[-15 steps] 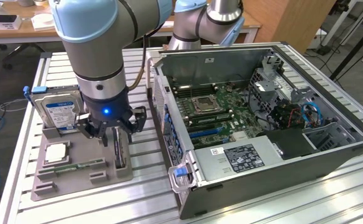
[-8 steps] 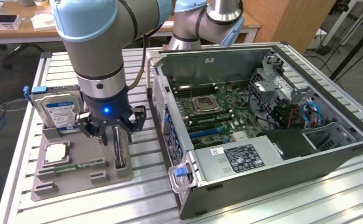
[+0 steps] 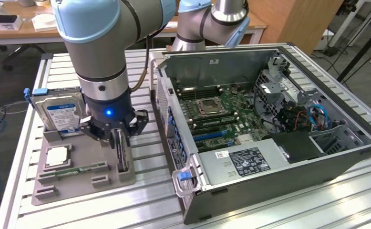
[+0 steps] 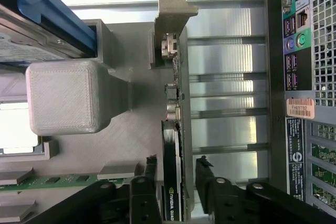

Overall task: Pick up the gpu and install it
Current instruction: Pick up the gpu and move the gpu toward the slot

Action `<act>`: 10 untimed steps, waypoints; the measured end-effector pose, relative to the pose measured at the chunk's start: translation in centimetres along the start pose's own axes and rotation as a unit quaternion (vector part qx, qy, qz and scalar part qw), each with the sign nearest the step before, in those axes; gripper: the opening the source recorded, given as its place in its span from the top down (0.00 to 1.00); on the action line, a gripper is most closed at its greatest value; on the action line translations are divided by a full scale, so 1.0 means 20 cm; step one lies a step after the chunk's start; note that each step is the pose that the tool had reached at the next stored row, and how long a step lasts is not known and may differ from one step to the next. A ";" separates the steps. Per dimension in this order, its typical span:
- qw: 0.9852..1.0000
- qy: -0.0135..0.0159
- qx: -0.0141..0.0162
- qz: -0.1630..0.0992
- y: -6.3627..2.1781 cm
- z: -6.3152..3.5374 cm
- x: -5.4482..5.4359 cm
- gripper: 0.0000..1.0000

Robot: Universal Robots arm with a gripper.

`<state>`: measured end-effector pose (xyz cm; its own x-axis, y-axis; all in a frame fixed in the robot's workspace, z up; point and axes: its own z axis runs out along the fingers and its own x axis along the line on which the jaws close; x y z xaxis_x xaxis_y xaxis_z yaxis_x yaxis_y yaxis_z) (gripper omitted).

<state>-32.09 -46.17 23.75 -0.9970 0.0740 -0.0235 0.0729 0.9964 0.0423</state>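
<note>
- The gpu (image 3: pixel 122 161) stands on its long edge in a slot of the grey holder tray (image 3: pixel 106 180), in the lower left of the exterior view. It sits on the tray's side nearest the open computer case (image 3: pixel 313 167).
- The end effector (image 3: pixel 118 142) hangs straight over the card, pointing down, with the card directly below and between its fingers rather than off to a side.
- In the wrist view the end effector (image 4: pixel 176 165) straddles the gpu (image 4: pixel 176 106). One black finger (image 4: pixel 151 170) lies close against one face, and the other finger (image 4: pixel 202 167) is on the opposite face with a strip of bright desk visible between it and the card.
- So the jaws are apart and bracket the card, and I judge they are not clamped on it.
- In the exterior view the card's long axis runs from under the wrist toward the lower edge of the frame, roughly parallel to the case's near wall. The fingers close across its thin dimension, which suits a flat card.
- The silver end bracket (image 4: pixel 175 9) is at the far end of the card from the fingers, so the grip falls on the black body and off centre along the length.
- The hard drive (image 3: pixel 61 112) and the green memory stick (image 3: pixel 77 170) lie further toward the exterior view's left, well apart from the fingers.
- The tray rests on the slatted desk (image 3: pixel 141 205), and the case is just beside it on the exterior view's right.
</note>
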 end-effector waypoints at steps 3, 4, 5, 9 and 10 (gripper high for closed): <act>1.000 0.000 0.000 0.000 0.000 0.000 0.00 0.62; 1.000 0.000 0.000 0.000 0.000 0.000 0.00 0.62; 1.000 0.000 0.000 0.000 0.000 0.000 0.00 0.62; 1.000 0.000 0.000 0.000 -0.001 0.002 0.01 0.62; 1.000 0.000 0.000 0.000 -0.001 0.003 0.01 0.62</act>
<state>-32.33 -46.17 23.69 -0.9970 0.0740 -0.0237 0.0730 0.9964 0.0424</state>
